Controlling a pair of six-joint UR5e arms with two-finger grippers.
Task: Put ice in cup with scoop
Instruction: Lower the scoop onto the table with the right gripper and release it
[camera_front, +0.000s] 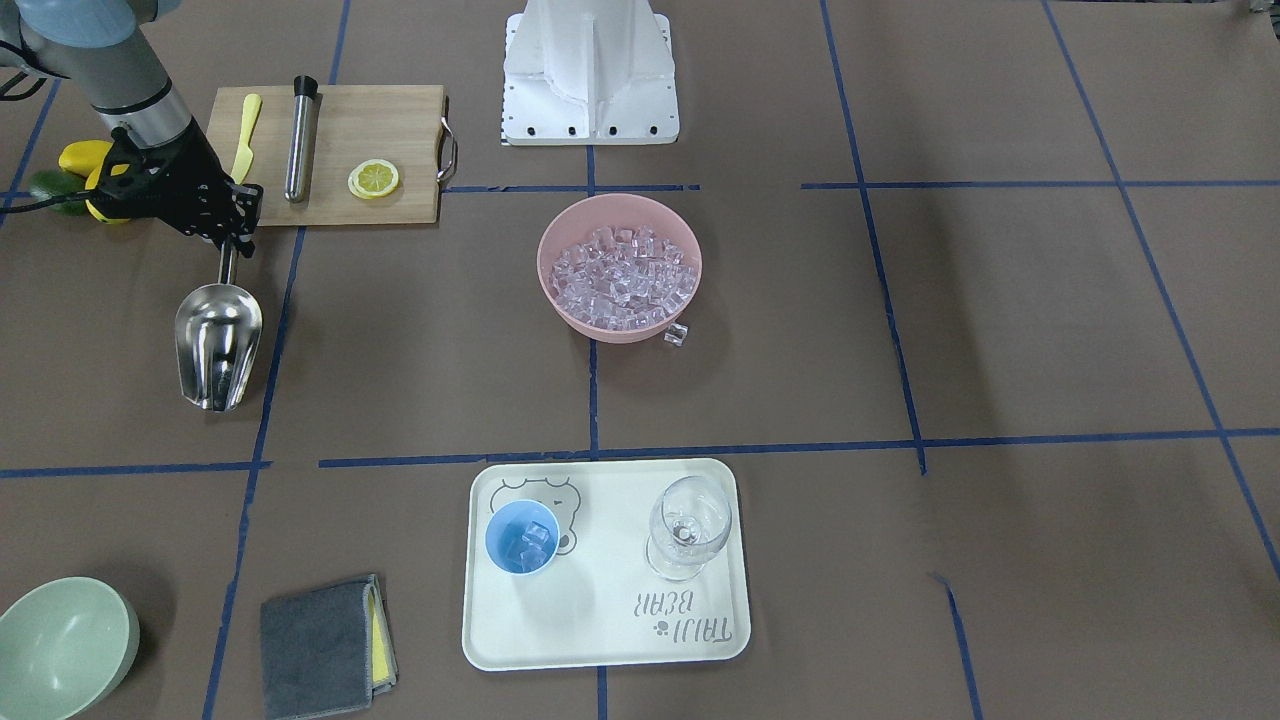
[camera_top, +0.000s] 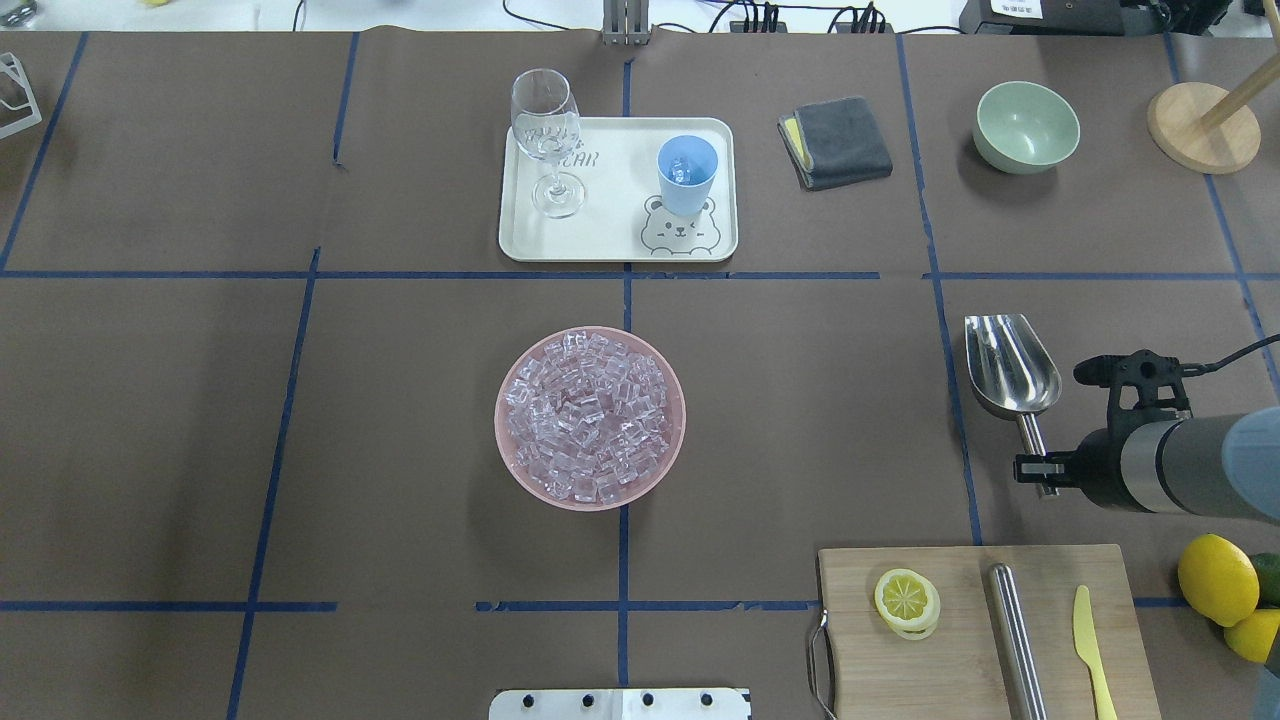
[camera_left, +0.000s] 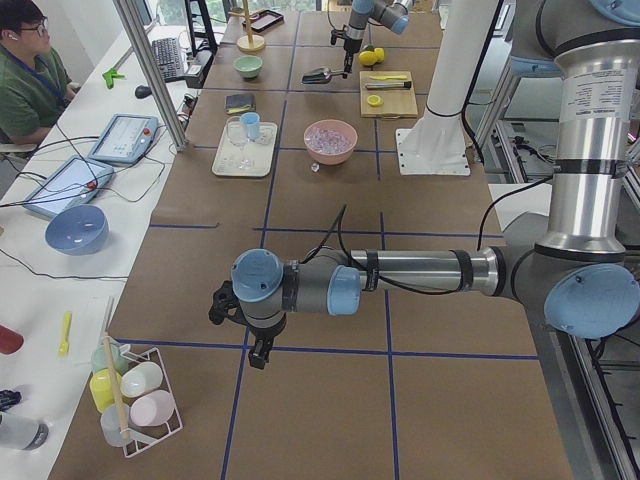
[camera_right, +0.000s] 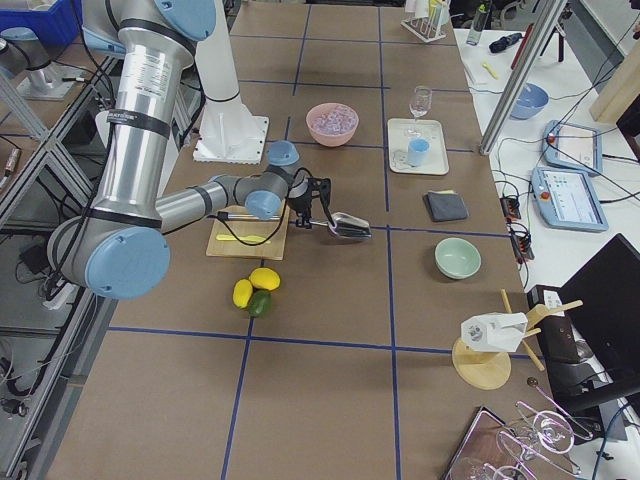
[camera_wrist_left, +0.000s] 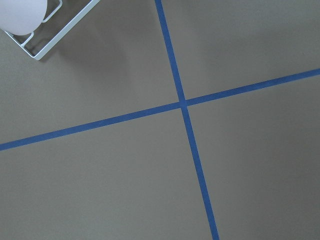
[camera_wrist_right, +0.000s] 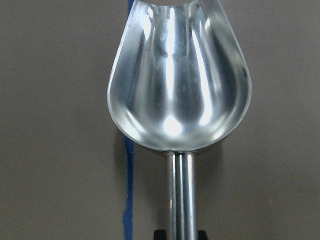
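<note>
Though unsure of jaws on left gripper (camera_left: 258, 358), saw right gripper (camera_front: 229, 244) clamping shiny steel scoop (camera_front: 218, 345); read "BEAR" on far-edge tray (camera_front: 600, 625).

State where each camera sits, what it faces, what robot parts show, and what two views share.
Front: across the table, facing the robot's base; right gripper grips the scoop.
Overhead: behind the robot, looking down; right arm only.
Left end: along the table; left arm near.
Right end: along the table; right arm near.
Left wrist: down at crossed tape; no fingers.
Right wrist: down into the empty scoop.
Front and overhead share the cup with ice.
</note>
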